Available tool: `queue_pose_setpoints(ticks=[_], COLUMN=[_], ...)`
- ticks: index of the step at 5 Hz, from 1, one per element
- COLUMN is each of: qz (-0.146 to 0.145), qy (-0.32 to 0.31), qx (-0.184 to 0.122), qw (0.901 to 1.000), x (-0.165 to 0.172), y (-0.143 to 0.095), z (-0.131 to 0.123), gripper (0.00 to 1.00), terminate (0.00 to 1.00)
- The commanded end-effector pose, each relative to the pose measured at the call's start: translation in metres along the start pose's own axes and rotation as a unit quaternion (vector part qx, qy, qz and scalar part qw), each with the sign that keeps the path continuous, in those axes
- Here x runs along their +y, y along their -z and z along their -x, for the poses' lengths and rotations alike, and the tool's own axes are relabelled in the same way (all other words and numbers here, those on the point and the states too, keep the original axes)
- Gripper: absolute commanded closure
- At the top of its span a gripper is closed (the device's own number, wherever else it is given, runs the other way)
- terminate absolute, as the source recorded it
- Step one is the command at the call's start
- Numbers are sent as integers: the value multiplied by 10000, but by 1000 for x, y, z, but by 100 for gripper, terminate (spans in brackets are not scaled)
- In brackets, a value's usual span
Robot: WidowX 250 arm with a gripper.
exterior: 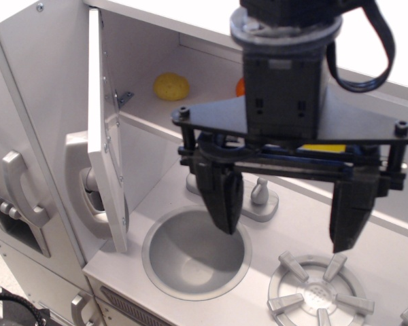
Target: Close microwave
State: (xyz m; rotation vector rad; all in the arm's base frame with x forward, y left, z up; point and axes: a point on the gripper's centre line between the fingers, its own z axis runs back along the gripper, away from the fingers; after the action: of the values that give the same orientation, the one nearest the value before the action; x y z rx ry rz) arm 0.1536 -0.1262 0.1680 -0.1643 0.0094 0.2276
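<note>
The microwave door point(107, 146) is a light-grey panel that stands swung wide open, seen edge-on at the left of the upper cabinet, with its inner face towards me. A grey rounded handle part point(81, 183) shows behind its outer side. My gripper point(285, 227) is black, points down and is open and empty. It hangs to the right of the door, over the sink and the hob, not touching the door. Its left finger point(219, 197) is the one nearer the door.
A yellow ball point(171, 86) and an orange thing point(240, 87) lie inside the open cabinet. Below are a round metal sink point(164, 261), a grey tap point(260, 193) and a hob burner point(319, 299). A tall grey door with curved handle point(19, 185) stands at the far left.
</note>
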Motion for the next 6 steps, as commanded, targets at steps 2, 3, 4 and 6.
queue_pose_setpoints(ticks=[2, 3, 4, 6], qz=[253, 418, 422, 11], qy=[-247, -595, -783, -1484], qx=[-229, -325, -518, -594], qw=[9991, 9968, 9947, 9871], x=[29, 65, 103, 174], y=[-31, -59, -68, -46], z=[-11, -25, -44, -95], gripper=[0, 0, 0, 0], terminate=[0, 0, 0, 0])
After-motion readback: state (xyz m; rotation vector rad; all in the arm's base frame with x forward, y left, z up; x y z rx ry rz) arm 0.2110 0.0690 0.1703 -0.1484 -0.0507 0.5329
